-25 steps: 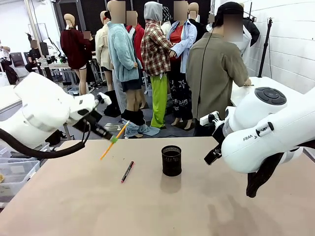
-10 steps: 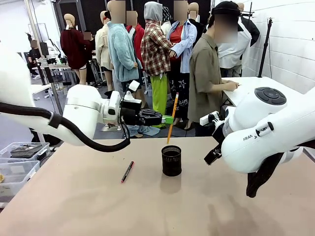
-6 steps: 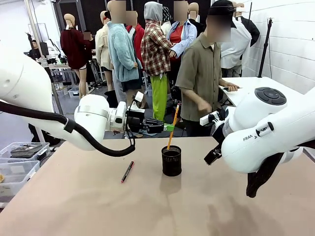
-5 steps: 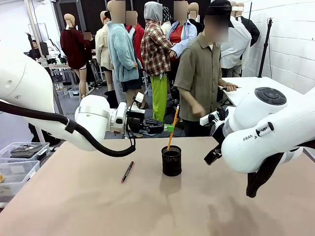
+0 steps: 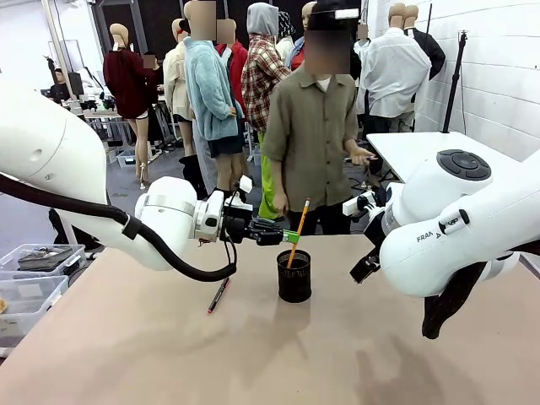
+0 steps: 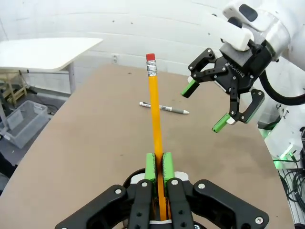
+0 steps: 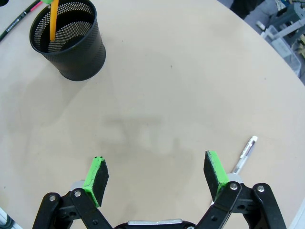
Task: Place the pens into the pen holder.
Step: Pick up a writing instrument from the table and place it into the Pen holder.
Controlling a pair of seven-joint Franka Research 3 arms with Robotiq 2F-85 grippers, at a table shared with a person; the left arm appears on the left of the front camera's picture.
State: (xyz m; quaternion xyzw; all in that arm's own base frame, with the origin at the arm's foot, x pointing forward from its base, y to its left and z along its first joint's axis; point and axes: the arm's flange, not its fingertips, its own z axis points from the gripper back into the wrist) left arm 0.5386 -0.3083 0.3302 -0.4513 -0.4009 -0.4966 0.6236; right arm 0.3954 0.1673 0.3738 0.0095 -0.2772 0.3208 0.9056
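The black mesh pen holder (image 5: pixel 294 276) stands mid-table. My left gripper (image 5: pixel 289 237) hovers just above its rim, shut on the yellow-orange pencil (image 5: pixel 296 226), whose lower end dips inside the cup. In the left wrist view the green pads (image 6: pixel 150 166) pinch the pencil (image 6: pixel 153 105). A black pen with red ends (image 5: pixel 218 295) lies on the table left of the holder. The pale grey-white pen (image 7: pixel 244 153) lies beside my right gripper (image 7: pixel 155 174), which is open above bare table, well away from the holder (image 7: pixel 69 40).
A person (image 5: pixel 314 135) in an olive shirt stands at the far edge of the tan table (image 5: pixel 169 354). Clear plastic bins (image 5: pixel 34 270) sit off the table's left side. A white table (image 5: pixel 405 148) stands at the back right.
My left gripper carried the pencil from the left over to the holder and lowered it, so its tip now sits inside the cup. The person behind stepped to the left. The right arm stayed put.
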